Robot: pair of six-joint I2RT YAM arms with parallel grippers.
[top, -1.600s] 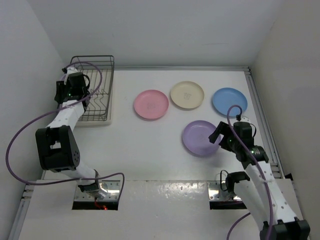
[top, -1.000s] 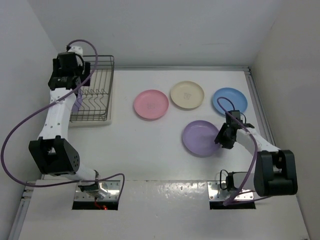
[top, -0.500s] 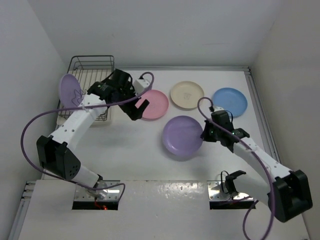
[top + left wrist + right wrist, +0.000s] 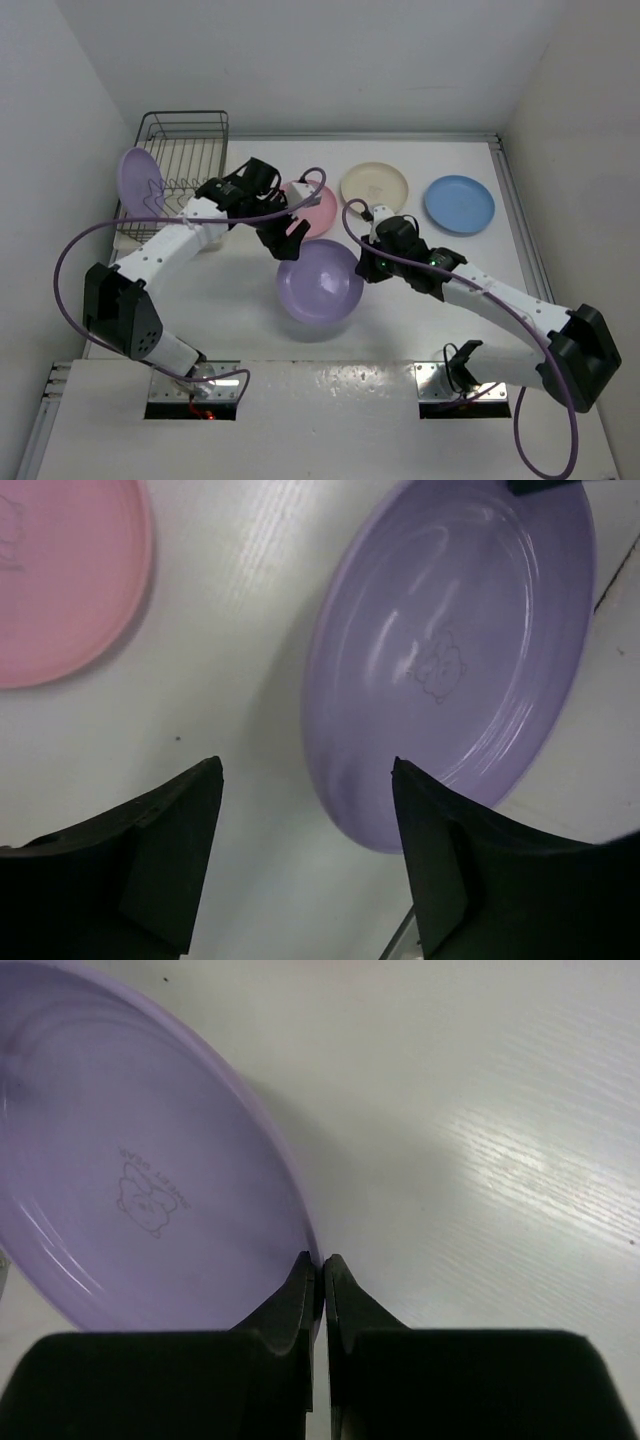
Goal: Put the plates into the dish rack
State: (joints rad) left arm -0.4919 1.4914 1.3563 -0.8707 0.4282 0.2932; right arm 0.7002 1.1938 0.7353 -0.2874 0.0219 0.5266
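Right wrist view: a thin rim pinch

The lilac plate (image 4: 150,1190) is held by its rim in the right gripper (image 4: 321,1260), jaws nearly closed, tilted above the table (image 4: 230,300). It could be knocked loose by the left gripper (image 4: 305,770), spread wide and empty beside it. The pink plate (image 4: 318,208) lies close behind. Open room is left toward the dish rack (image 4: 190,150), at whose left edge a second lilac plate (image 4: 139,178) is stood.

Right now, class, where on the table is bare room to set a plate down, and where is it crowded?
Bare: the near-left patch between the left arm and the held purple plate; the right patch between the blue plate and the right arm. Crowded: around the pink plate.
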